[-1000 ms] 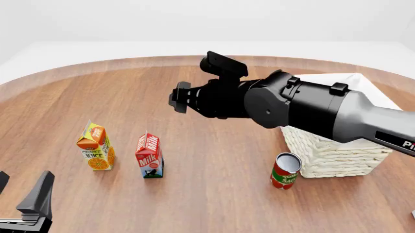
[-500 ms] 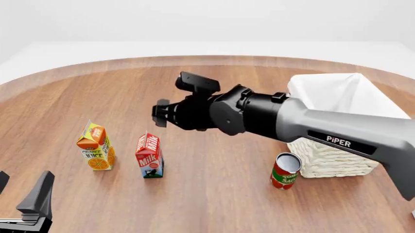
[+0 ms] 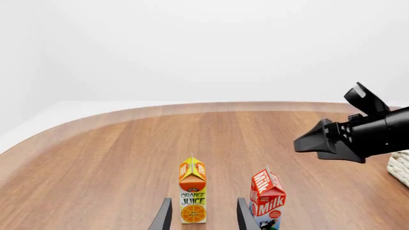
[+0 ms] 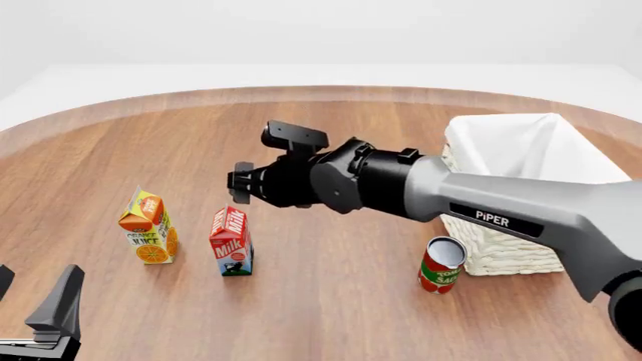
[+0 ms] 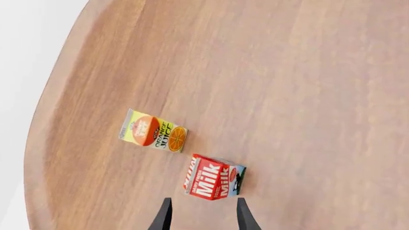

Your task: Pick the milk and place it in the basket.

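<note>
The milk (image 4: 231,242), a red gable-top carton, stands upright on the wooden table (image 4: 331,316), left of centre. My right gripper (image 4: 239,183) hovers just above and behind it, open, with nothing between its fingers. In the right wrist view the milk (image 5: 214,177) lies just ahead of the open right gripper (image 5: 203,218). The white wicker basket (image 4: 507,241) stands at the right, behind the right arm. My left gripper (image 4: 30,297) stays open at the near left corner. From the left wrist, the left gripper (image 3: 202,218) sees the milk (image 3: 267,199), the right gripper (image 3: 310,142) and a corner of the basket (image 3: 401,165).
An orange juice carton (image 4: 149,227) stands upright just left of the milk, a small gap between them. A red-green can (image 4: 441,265) stands in front of the basket's near left corner. The table edge curves round the far side.
The right arm has swung left and lowered, bringing its gripper from mid-table to just above the milk. The left arm and all objects are where they were.
</note>
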